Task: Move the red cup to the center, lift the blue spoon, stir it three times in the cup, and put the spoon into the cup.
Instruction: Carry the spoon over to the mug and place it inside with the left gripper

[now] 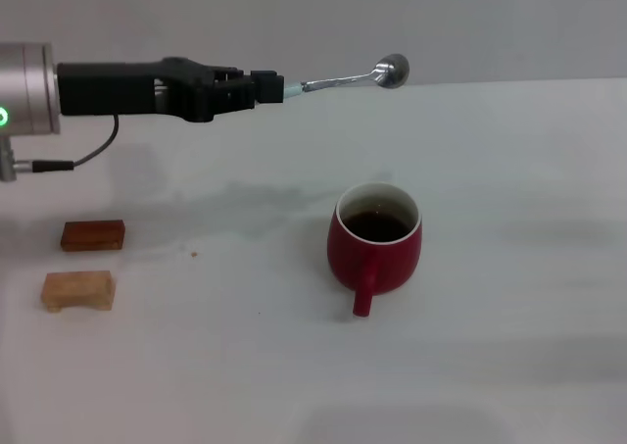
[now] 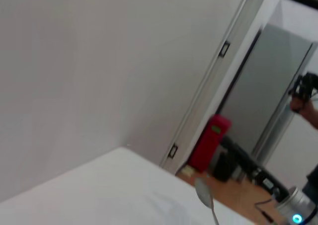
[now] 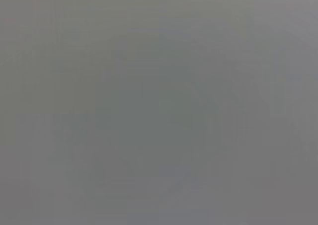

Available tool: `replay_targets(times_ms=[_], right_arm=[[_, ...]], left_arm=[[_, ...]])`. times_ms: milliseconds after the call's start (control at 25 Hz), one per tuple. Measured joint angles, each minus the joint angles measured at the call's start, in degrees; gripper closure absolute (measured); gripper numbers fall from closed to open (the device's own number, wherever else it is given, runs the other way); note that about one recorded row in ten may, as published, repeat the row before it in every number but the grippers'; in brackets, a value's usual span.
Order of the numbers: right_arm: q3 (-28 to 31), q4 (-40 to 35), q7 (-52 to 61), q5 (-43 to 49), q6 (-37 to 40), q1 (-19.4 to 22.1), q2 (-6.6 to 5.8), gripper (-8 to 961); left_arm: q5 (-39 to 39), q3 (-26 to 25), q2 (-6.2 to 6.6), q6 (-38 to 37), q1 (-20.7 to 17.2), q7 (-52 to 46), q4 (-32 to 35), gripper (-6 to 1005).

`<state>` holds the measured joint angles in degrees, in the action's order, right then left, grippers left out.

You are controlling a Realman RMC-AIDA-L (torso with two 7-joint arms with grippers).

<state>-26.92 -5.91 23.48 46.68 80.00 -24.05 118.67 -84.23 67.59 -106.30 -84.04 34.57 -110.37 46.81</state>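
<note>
You won't find any readable text, label, brand or number in any of the three views. The red box [image 2: 208, 140] standing by the wall in the left wrist view carries a small green patch, too blurred to read. The right wrist view is a flat grey field with no markings.
</note>
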Motion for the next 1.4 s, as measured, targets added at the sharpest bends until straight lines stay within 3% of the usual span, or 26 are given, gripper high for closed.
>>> replay_targets(times_ms=[360, 400, 800, 1400], right_arm=[[-0.96, -1.28, 0.21, 0.08, -0.3, 1.09, -0.26, 485], [-0.95, -1.25, 0.08, 0.09, -0.5, 1.11, -0.24, 485], [-0.94, -1.07, 0.04, 0.78, -1.4, 1.01, -0.07, 486], [-1.56, -0.1, -0.02, 0.97, -1.63, 0.58, 0.16, 485]], left_arm=[[-13.2, -5.53, -0.38, -3.25, 5.34, -7.13, 3.44, 870], [-18.15, -6.33, -0.45, -4.85, 7.13, -9.87, 5.52, 870], [-27.75, -8.27, -0.68, -10.19, 10.94, -13.73, 9.77, 870], [-43.2, -8.79, -4.59, -10.83, 18.32, -15.21, 10.47, 870]])
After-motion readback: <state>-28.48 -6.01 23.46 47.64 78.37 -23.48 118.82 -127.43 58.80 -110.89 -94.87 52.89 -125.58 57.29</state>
